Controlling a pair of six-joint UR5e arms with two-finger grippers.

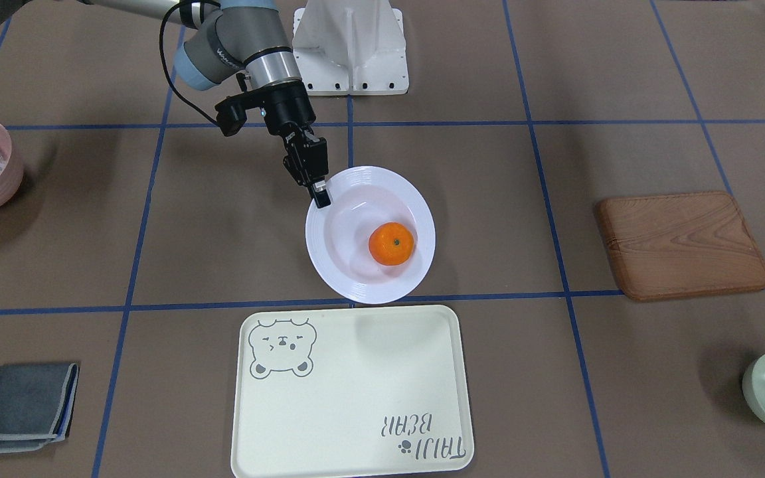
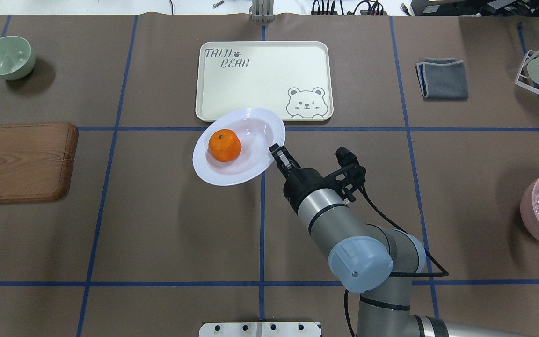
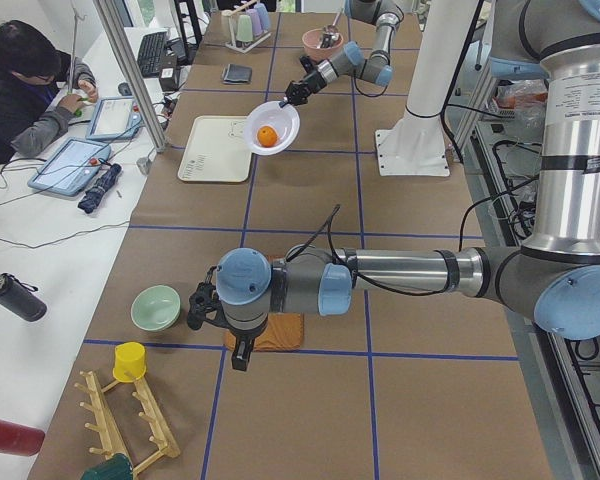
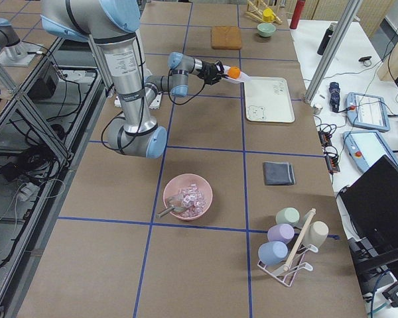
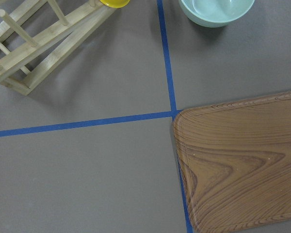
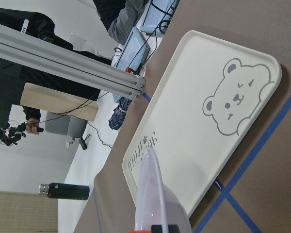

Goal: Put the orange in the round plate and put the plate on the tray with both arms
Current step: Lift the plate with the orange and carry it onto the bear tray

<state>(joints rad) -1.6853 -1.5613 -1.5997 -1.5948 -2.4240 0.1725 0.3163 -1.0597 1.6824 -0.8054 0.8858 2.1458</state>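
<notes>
Cream tray [image 1: 356,392], lower centre of frame: lay just below the round plate [image 1: 342,269], orange [image 1: 391,243] aboard, upper-left rim pinched tight by the right gripper [image 1: 319,196].

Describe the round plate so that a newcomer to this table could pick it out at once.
Find the cream bear tray at the table's middle. At its robot-side edge is the white round plate, its rim pinched by the right arm's fingers. Unlike the green bowl and pink bowl, it holds an orange.
</notes>
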